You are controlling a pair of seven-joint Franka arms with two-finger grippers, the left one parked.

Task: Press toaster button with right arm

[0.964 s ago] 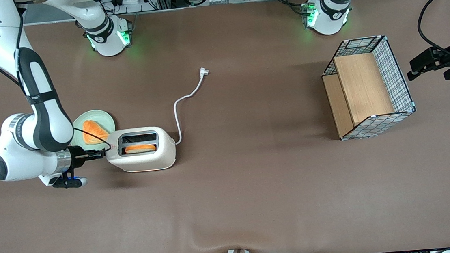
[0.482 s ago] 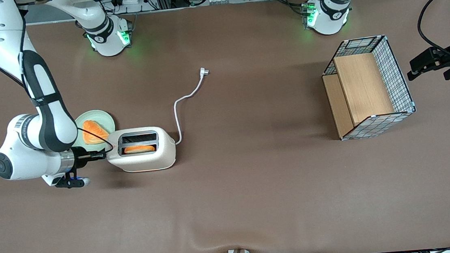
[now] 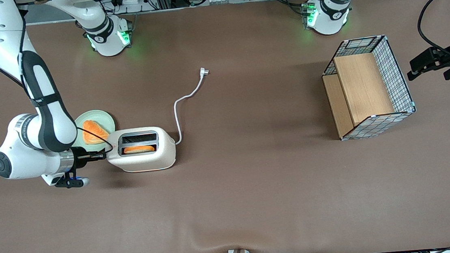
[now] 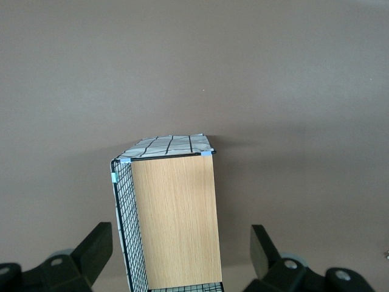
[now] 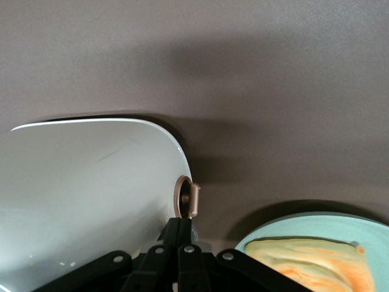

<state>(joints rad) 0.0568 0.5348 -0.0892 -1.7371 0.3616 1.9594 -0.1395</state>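
The gripper [image 3: 101,154] points steeply down at the end of the toaster [image 3: 142,149] nearest the working arm's end of the table, its slim black fingers [image 5: 180,238] pressed together into a narrow tip. In the right wrist view that tip [image 5: 182,234] sits against the toaster's [image 5: 91,194] curved end, just beside a small bronze knob [image 5: 185,196]. The right arm [image 3: 37,118] bends down to it from above.

The toaster stands on a brown cloth-covered table [image 3: 255,189]; the cloth is matte, with a slight wrinkle near its front edge. The toaster is smooth, cream-white and rounded, with an orange slice of bread [image 3: 139,149] in the slot nearer the front camera. Its white cord [image 3: 184,101] curls away across the cloth, the plug lying loose. Touching the toaster is a pale green round plate [image 3: 104,117] bearing an orange piece of toast [image 3: 93,131].

Toward the parked arm's end stands a wire-mesh basket [image 3: 397,74] with wooden panels inside.
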